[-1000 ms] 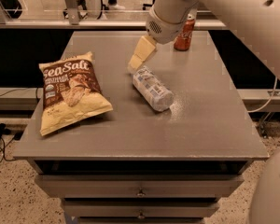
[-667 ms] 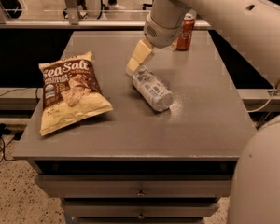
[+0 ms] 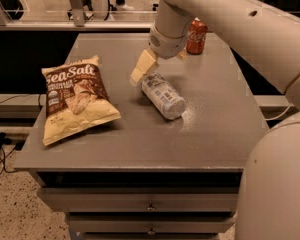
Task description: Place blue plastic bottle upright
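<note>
The blue plastic bottle (image 3: 163,95) lies on its side on the grey table (image 3: 140,149), its length running from far left to near right. Its white-and-blue label faces up, and its far end is hidden under my gripper. My gripper (image 3: 160,63) hangs just above that far end. It is open, with one pale finger (image 3: 142,67) at the bottle's left and the other finger (image 3: 182,55) partly showing at the right. Nothing is held.
A yellow Sea Salt chip bag (image 3: 75,98) lies flat on the table's left half. A red soda can (image 3: 196,36) stands upright at the far edge, just behind my arm. The white arm (image 3: 240,29) crosses the upper right. Drawers sit below the table's front edge.
My gripper has come down and slightly left, closer to the bottle's far end. The bottle, chip bag and can have not moved.
</note>
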`<state>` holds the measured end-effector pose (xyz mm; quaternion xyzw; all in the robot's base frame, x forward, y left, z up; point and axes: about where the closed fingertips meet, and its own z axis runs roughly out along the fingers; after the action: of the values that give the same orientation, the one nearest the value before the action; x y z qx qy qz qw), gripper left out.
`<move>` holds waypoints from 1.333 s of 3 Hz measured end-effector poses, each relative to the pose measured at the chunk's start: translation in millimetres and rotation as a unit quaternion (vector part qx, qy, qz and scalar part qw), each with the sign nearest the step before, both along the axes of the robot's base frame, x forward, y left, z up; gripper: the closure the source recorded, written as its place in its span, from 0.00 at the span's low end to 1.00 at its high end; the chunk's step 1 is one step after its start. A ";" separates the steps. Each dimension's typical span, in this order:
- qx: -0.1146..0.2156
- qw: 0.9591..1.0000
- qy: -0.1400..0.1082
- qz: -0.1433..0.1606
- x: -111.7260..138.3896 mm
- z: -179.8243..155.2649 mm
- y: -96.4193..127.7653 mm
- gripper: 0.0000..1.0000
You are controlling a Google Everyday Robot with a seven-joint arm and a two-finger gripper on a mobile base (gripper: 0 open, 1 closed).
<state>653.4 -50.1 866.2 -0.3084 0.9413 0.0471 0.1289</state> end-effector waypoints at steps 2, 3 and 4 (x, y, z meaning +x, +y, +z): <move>0.005 0.999 0.025 -0.024 0.9 -29.3 -2.8 0.18; 0.010 0.999 0.023 -0.032 4.8 -27.6 -10.2 0.41; 0.038 0.999 -0.002 -0.033 9.9 -3.8 -19.1 0.72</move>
<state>663.2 -69.2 862.4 -0.2723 0.9482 0.0783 0.1436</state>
